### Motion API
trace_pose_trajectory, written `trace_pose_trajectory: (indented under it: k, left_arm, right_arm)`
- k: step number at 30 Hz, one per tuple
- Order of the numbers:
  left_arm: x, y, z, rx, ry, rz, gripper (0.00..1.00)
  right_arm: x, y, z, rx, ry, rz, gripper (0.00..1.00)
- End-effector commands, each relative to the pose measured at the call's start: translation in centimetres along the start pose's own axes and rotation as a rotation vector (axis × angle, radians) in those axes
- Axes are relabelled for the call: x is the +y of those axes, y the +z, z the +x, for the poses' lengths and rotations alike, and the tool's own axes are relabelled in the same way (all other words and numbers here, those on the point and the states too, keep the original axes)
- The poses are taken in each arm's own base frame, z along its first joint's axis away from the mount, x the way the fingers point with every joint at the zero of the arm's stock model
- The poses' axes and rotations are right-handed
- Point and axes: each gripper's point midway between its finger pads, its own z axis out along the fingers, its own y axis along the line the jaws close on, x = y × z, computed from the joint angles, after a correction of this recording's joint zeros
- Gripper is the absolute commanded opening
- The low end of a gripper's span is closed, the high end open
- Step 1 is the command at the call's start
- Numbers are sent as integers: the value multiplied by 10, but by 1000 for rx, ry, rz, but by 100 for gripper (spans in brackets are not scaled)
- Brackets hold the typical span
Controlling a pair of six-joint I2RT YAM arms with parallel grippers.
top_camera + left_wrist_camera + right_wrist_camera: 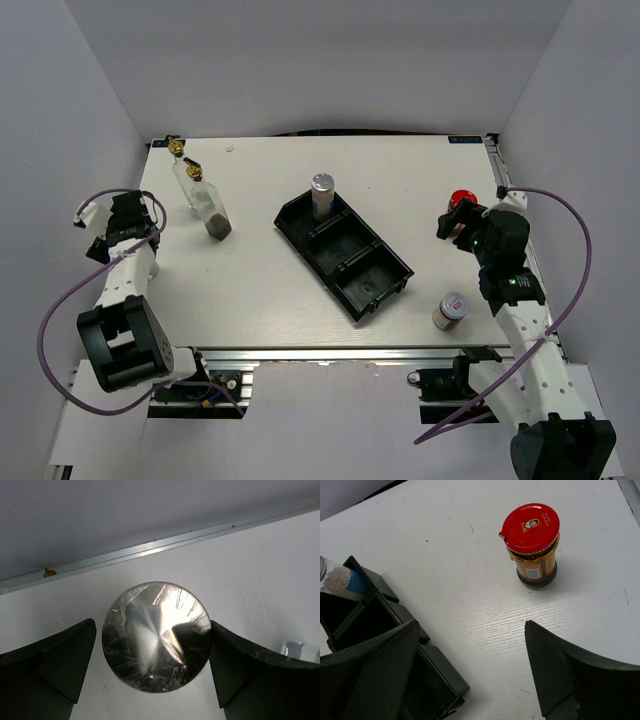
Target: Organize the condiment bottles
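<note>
Left claw (152,629) is wide open at the desk's (260,290) left edge, slanting down. The left shaker (156,636) stands upright between its fingers (50,665), silver cap facing the wrist camera. There is a clear gap on one side; on the other the finger edge meets the cap outline, and contact cannot be told. The edge rail (150,547) runs just beyond the shaker. In the top view this shaker is mostly hidden under the claw.

Right claw (471,625) is wide open too and holds nothing, hanging over the right side of the desk. The red jar (530,545) stands upright ahead of it, apart from both fingers, near the right edge toward the far side.

The tray (345,250) lies diagonally mid-desk. The tray shaker (321,195) stands upright in its far compartment.

The far bottle (187,183) and near bottle (213,213), both gold-spouted, stand close together near the far-left corner. The near one has dark contents at the bottom. Whether they touch cannot be told.

The small jar (452,310) stands upright near the near edge on the right side, just beside the right arm and well apart from the tray.
</note>
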Motion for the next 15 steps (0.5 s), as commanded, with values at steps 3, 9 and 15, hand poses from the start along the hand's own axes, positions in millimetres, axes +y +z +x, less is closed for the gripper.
trace_pose_trajectory:
  k: [3,9,15]
  left_arm:
    - [-12,8,-19,-38,-28,7,98]
    - [-15,12,-14,-14,-13,2,74]
    - [-22,-11,-20,15,-46,98,39]
  right_arm:
    - [-2,1,-8,-30,16,21,90]
    - [-5,-1,-9,-34,13,38,89]
    - [-6,-4,-12,-52,14,41,89]
